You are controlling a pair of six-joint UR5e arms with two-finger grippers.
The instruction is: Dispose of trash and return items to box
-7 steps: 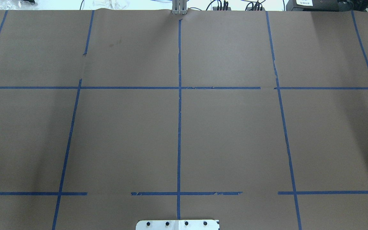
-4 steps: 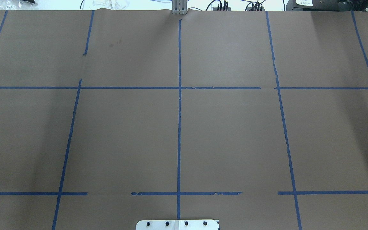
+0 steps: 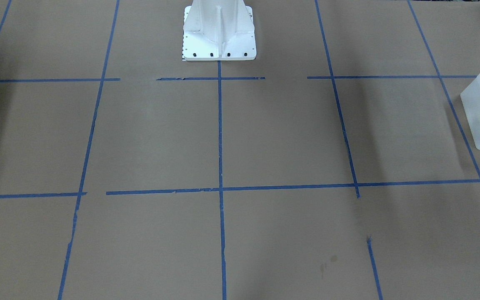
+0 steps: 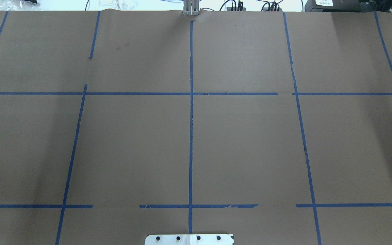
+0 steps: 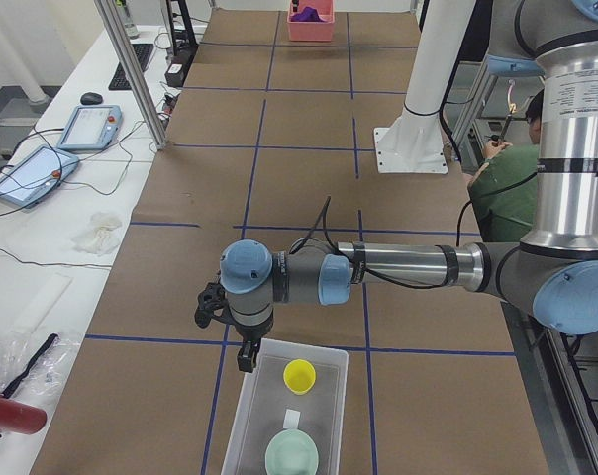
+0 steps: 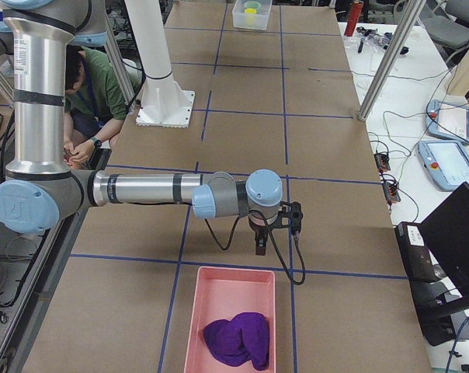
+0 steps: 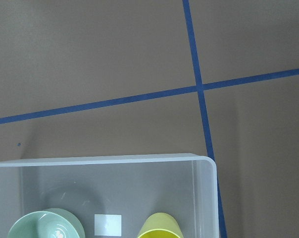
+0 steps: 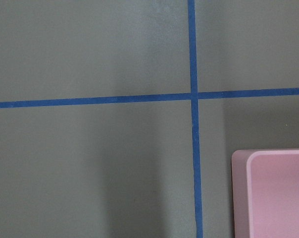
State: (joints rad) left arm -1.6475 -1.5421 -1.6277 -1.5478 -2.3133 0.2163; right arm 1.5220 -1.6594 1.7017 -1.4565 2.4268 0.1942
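One yellow cup [image 5: 299, 376] and one green bowl [image 5: 291, 457] sit in one frosted bin [image 5: 335, 396]; the finger state of the left gripper [image 5: 245, 356] and right gripper [image 6: 260, 245] cannot be told.

Left arm [image 5: 408, 265]: forearm stretched out level, wrist bent downward.
Left gripper [image 5: 246, 356]: pointing straight down; spread of fingers impossible to tell.
Right arm [image 6: 141, 188]: forearm stretched out level, wrist bent downward.
Right gripper [image 6: 260, 245]: pointing straight down; spread of fingers impossible to tell.
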